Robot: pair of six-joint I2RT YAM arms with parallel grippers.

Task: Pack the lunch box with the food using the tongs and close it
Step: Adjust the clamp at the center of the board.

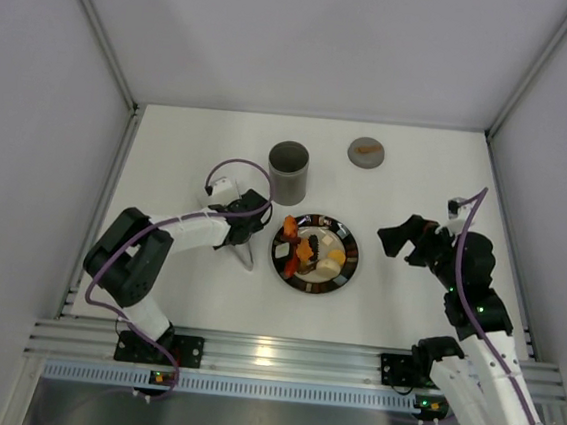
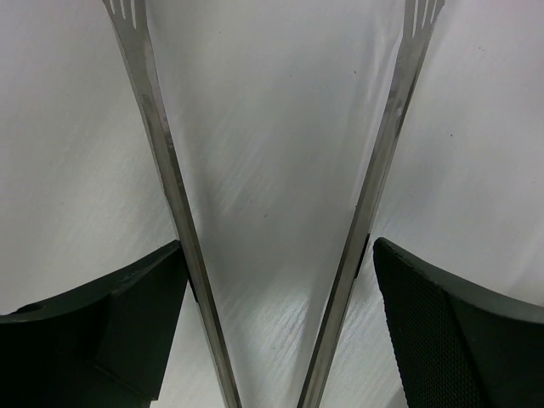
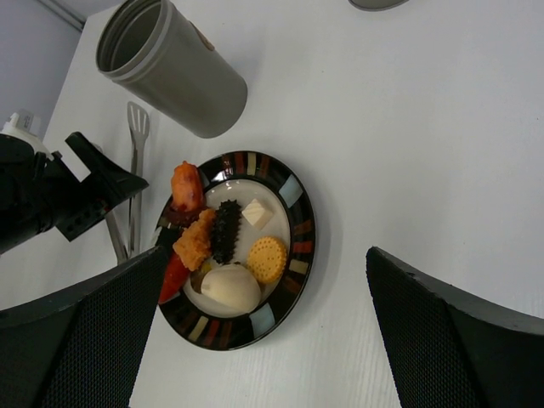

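Toward the far edge of the table (image 1: 447, 188), seen from above, the lunch box (image 1: 288, 171) is stood upright with its mouth open. Its lid (image 1: 367, 152) is laid well apart to the right, so that filling can be done from the top. Nearer the middle, the plate (image 1: 352, 251) is set just on the near side of the box, with the food (image 1: 312, 251) heaped on it. The tongs (image 1: 245, 254) are laid flat just beside the plate's left rim, and the left gripper (image 1: 245, 227) is lowered over them. The right gripper (image 1: 401, 239) is held to the plate's right, spread and grasping nothing. From the left wrist, both tong arms are seen bracketed by the fingers (image 2: 102, 323), which are spread wide. One pad is set against its arm and the other is just beside its arm, so no squeeze is judged to be made yet. From the right wrist, plate and food are framed between released fingers (image 3: 459, 331), a pose judged to be one of waiting clear of the tongs.
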